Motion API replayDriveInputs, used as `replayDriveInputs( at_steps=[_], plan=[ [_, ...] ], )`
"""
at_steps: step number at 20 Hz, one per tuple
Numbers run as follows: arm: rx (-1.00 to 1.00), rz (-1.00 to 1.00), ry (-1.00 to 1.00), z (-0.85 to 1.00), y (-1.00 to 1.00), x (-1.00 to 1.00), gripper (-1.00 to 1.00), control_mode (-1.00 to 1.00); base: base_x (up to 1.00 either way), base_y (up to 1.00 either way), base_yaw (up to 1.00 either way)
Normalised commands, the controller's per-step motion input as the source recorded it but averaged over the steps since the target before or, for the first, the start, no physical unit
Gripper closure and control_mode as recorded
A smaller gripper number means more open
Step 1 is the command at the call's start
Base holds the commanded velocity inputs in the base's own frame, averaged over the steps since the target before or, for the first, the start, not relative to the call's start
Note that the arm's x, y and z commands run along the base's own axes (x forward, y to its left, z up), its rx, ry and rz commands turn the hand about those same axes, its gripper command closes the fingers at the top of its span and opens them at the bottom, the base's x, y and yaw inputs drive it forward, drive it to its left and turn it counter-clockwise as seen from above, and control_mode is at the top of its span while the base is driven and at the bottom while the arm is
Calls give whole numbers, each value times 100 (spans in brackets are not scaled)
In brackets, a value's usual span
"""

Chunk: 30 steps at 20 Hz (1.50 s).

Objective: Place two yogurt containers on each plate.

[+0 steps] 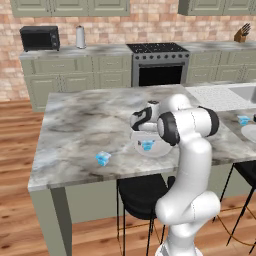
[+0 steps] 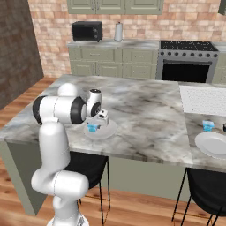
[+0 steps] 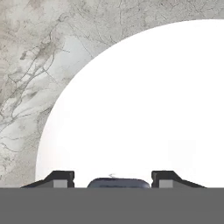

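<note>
While gripper (image 3: 112,179) hovers low over plate (image 3: 144,105), fingers spread, tub (image 3: 118,183) sits between tips at frame bottom. Second tub (image 1: 103,158) on counter (image 1: 80,130), lower left of plate. Third tub (image 2: 208,126) beside right plate (image 2: 214,145).

microwave (image 1: 39,38) | stove (image 1: 158,62) | knife block (image 1: 242,34) | stools (image 1: 140,192)

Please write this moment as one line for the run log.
end effector: over near plate, around yogurt tub | second tub: on counter
</note>
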Motion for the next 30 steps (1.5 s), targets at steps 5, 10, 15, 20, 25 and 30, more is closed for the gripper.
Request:
replayDriveInputs(
  at_steps=[5,10,15,20,25,30],
  plan=[
    [-1,0,0,-25,0,6,100,-100,0,0,0],
    [0,-2,3,25,0,0,-100,-100,0,0,0],
    [0,-4,6,22,0,0,-100,-100,0,0,0],
    [0,0,2,-4,-6,2,-100,-100,0,0,0],
    [0,0,3,56,-3,-10,-100,-100,0,0,0],
    [-1,-2,3,65,9,-43,-100,-100,0,0,0]
  ],
)
